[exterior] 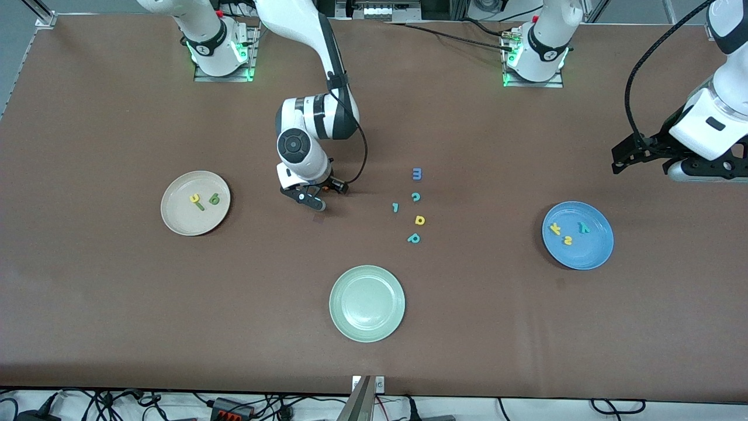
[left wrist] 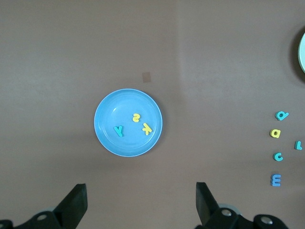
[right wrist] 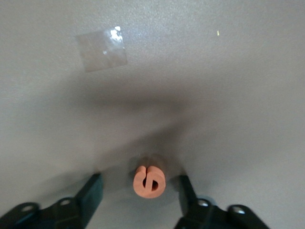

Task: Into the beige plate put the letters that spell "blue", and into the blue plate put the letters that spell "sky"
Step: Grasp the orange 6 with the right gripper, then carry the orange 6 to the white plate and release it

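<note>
The orange e [right wrist: 149, 182] lies flat on the table between the fingers of my right gripper [right wrist: 140, 186], which is down at the table and open, with a gap on each side of the letter. From the front, this gripper [exterior: 315, 196] hides the e. The beige plate [exterior: 181, 219] holds the yellow u [exterior: 194, 198], the green l [exterior: 200, 205] and the dark green b [exterior: 214, 199]. The blue plate [exterior: 590, 254] holds the yellow k [exterior: 554, 228], the yellow s [exterior: 568, 240] and the teal y [exterior: 583, 228]. My left gripper [left wrist: 140, 202] waits open and empty, high over the left arm's end of the table.
A pale green plate [exterior: 367, 303] sits nearest the front camera. Loose letters lie mid-table: a blue m [exterior: 416, 173], a teal c [exterior: 415, 197], a teal l [exterior: 395, 207], a yellow d [exterior: 419, 220], a teal p [exterior: 414, 238]. A patch of clear tape [right wrist: 102, 48] is stuck to the table beside the e.
</note>
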